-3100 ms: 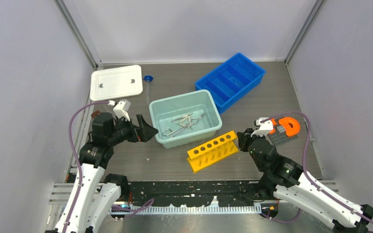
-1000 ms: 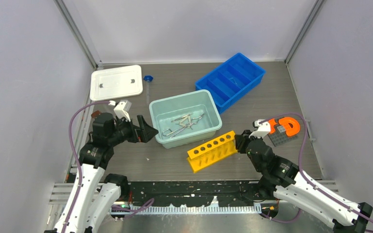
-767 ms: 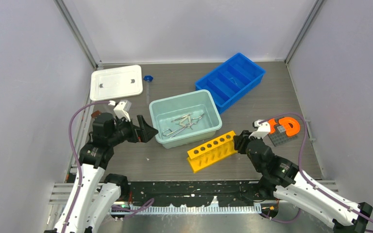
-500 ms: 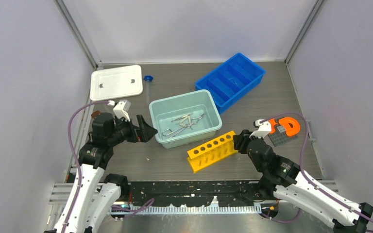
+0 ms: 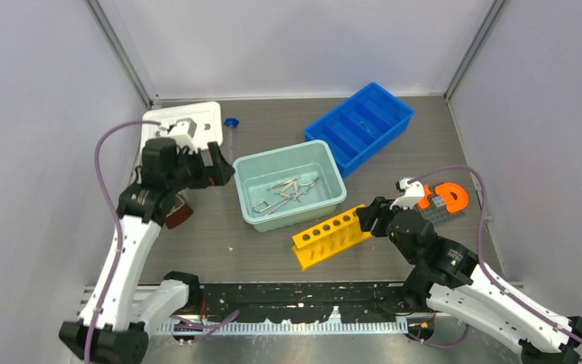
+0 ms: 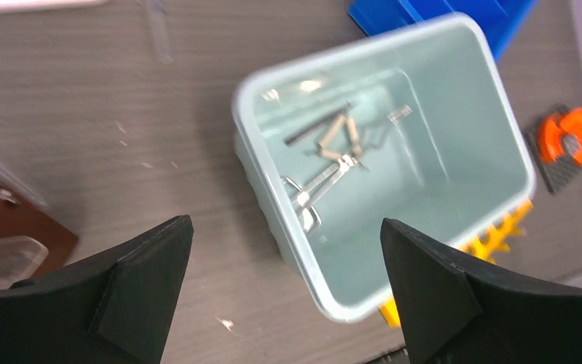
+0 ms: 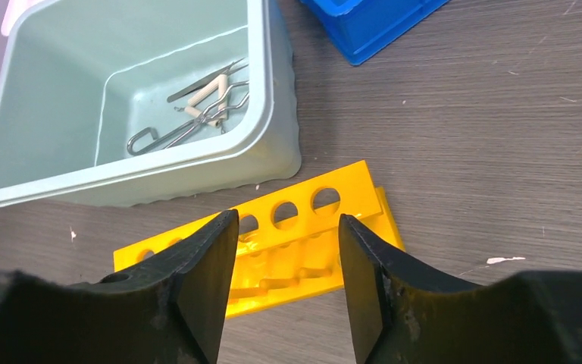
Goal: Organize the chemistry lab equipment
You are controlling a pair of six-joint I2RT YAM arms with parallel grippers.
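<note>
At the far left of the surface (image 5: 273, 250) lies a white lid (image 5: 208, 115), partly covered by the left arm. The left hand (image 6: 284, 224) hovers beside the pale teal tub (image 5: 295, 216), its fingers (image 6: 148, 277) spread wide with nothing between them. Near its elbow is a brown object (image 5: 179, 215). Just right of the lid lies the slim clear tube with a blue cap (image 5: 232, 121), loose on the surface. The tub holds the silvery metal tools (image 7: 193, 110): a wire triangle and tong-like pieces tangled in a heap. In front of it lies a yellow rack (image 5: 330, 236). The right hand (image 7: 288, 218) sits at the rack's right end, moderately open and holding nothing. Whether it touches the rack cannot be told. Farther back is the blue divided tray (image 5: 383, 144), and at the right an orange piece (image 5: 450, 196) on a dark block.
</note>
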